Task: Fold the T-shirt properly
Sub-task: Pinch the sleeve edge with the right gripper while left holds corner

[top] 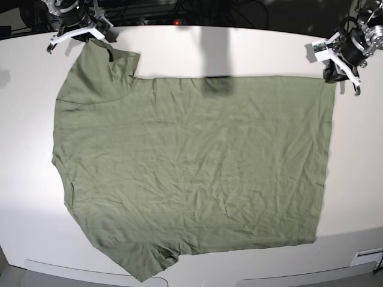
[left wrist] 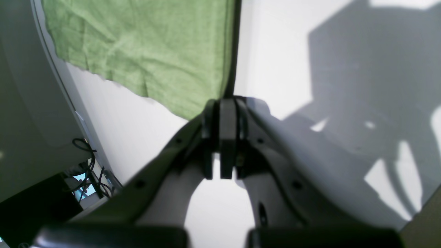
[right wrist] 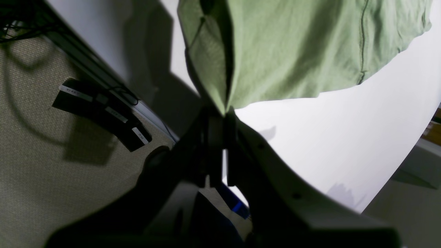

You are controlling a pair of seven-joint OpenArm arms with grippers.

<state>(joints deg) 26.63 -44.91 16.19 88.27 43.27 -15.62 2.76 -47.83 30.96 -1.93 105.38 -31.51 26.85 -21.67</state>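
The sage-green T-shirt (top: 191, 161) lies spread flat and wrinkled on the white table (top: 359, 179), its sleeves toward the base view's left and its hem toward the right. At the far right corner of the hem, my left gripper (top: 333, 76) is shut on the cloth. In the left wrist view its fingertips (left wrist: 227, 103) pinch the T-shirt (left wrist: 144, 44) at its corner. My right gripper (top: 97, 38) is shut on the far left sleeve. The right wrist view shows the T-shirt (right wrist: 293, 51) drawn into a peak between the closed jaws of the right gripper (right wrist: 225, 113).
Cables and dark equipment (top: 179, 12) run behind the table's far edge. A black power strip (right wrist: 103, 113) lies on the carpet below the table in the right wrist view. A dark shadow band (top: 215, 60) crosses the far side of the table.
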